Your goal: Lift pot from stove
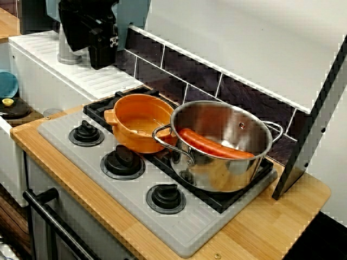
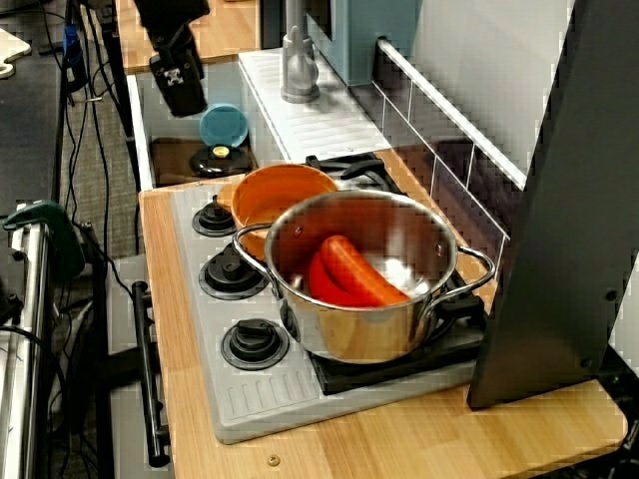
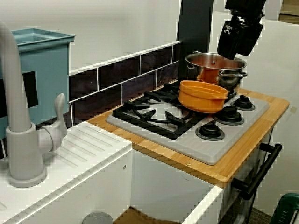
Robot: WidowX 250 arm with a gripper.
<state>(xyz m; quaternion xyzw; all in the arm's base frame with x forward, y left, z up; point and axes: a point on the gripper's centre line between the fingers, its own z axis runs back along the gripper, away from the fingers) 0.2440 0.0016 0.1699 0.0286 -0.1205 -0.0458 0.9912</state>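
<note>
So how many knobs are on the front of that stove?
3, in a row along the stove's front edge: the left knob ahead of the orange pot, the middle knob, the right knob before the steel pot.

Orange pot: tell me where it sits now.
The orange pot sits on the stove grate, touching the steel pot, just behind the middle knob.

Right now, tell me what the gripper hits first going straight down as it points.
Probably the stove near its knobs, beside the pot rather than on it. The gripper hangs high, so depth is unclear.
</note>
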